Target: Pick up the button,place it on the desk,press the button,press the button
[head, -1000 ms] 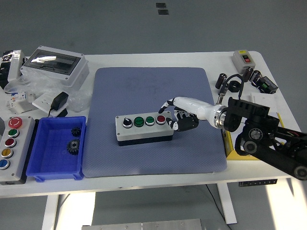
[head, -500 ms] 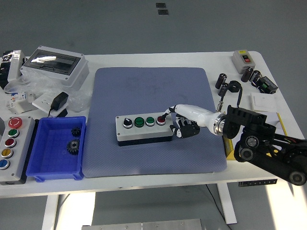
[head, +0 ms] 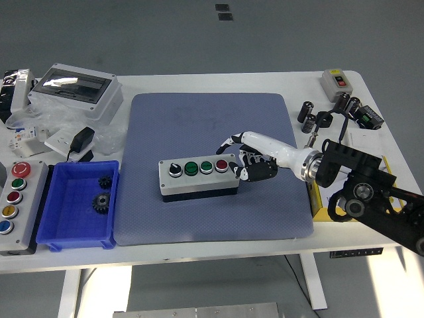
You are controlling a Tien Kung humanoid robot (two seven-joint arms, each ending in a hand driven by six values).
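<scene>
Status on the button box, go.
Right robot hand at red button, one finger extended over it, rest curled. Button box flat on blue mat. Left hand out of view. Nothing in the way.

The right hand (head: 246, 159) is at the button box's (head: 197, 176) red button (head: 221, 165), one finger raised above it.

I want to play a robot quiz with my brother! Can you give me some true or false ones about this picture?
1. The button box lies on the blue mat. True.
2. The button box has two green buttons. True.
3. The right hand is at the box's black knob end. False: it is at the red button end, on the right.
4. The blue bin holds gears. True.
5. The blue bin sits right of the mat. False: it is left of it.
</scene>
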